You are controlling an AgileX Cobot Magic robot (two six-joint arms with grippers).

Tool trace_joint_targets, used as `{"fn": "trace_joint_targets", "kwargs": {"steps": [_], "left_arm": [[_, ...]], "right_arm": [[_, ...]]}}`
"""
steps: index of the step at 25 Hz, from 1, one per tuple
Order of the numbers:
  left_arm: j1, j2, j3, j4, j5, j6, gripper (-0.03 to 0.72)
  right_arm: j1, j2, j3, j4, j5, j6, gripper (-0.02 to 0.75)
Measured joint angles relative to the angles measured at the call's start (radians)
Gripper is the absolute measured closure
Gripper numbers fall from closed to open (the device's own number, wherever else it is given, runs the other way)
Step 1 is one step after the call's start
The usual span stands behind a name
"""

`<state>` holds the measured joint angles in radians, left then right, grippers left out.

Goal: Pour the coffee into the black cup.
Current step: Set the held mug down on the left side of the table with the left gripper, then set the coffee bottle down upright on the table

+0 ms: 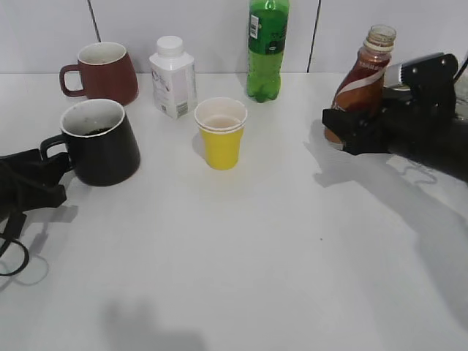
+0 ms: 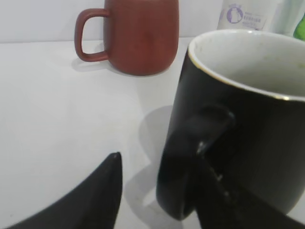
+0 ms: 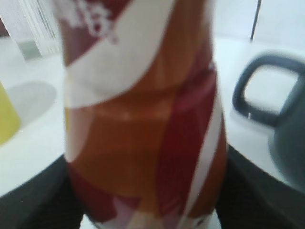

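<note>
The coffee bottle (image 1: 362, 77), brown with a white swirl label and no cap, leans right at the far right of the table. My right gripper (image 1: 340, 131) is shut on its lower body. In the right wrist view the bottle (image 3: 143, 119) fills the space between the two fingers (image 3: 147, 191). The glossy black cup (image 1: 102, 146) with a white inside stands upright at the left. My left gripper (image 1: 58, 175) is open at its handle. In the left wrist view the handle (image 2: 181, 162) sits between the fingers (image 2: 159, 160), with a gap to the left finger.
A maroon mug (image 1: 102, 72) and a white bottle (image 1: 172, 77) stand behind the black cup. A green soda bottle (image 1: 267, 51) is at the back. A yellow paper cup (image 1: 221, 133) stands mid-table. A dark grey mug (image 3: 281, 124) is beside the coffee bottle.
</note>
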<state>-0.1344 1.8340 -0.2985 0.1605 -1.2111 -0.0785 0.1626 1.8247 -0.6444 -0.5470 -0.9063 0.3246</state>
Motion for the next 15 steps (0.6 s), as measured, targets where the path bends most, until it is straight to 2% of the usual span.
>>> {"fn": "trace_joint_targets", "kwargs": {"steps": [9, 15], "left_arm": [[0.0, -0.029, 0.003, 0.054, 0.009, 0.0, 0.298], [0.0, -0.108, 0.003, 0.063, 0.123, 0.0, 0.298]], "right_arm": [[0.0, 0.124, -0.001, 0.043, -0.07, -0.034, 0.195], [0.0, 0.162, -0.003, 0.052, -0.119, -0.043, 0.195]]}}
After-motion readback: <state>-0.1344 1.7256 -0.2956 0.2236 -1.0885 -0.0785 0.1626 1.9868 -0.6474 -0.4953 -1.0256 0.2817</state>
